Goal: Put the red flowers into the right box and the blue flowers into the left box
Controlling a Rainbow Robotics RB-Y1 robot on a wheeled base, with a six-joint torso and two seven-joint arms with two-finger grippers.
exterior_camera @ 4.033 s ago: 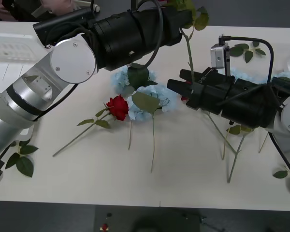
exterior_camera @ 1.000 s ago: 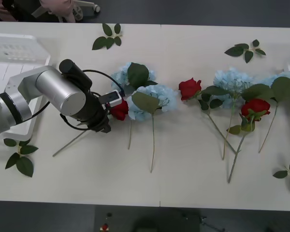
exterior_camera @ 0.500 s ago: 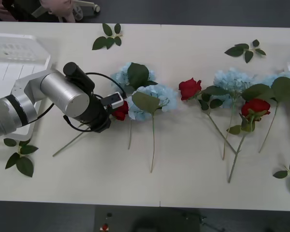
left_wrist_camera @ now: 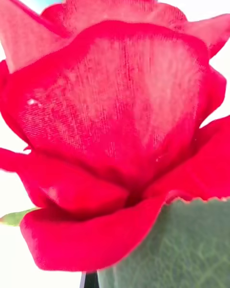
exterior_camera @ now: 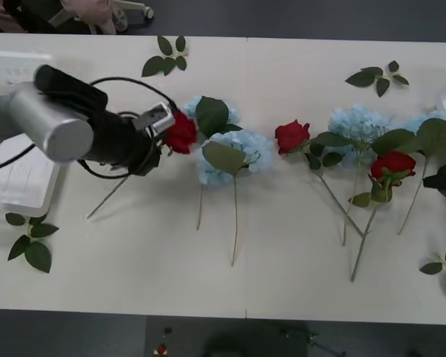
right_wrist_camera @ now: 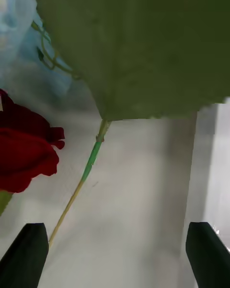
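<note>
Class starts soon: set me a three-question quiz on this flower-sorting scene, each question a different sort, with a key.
1. True or false: the right gripper has its fingers apart.
2. How many red roses are there over the table in the front view?
3. Which gripper is at the leftmost rose? A. left gripper B. right gripper

Key: 1 true; 2 three; 3 A.

Leftmost red rose point(exterior_camera: 181, 134) now lifted, shifted back.
</note>
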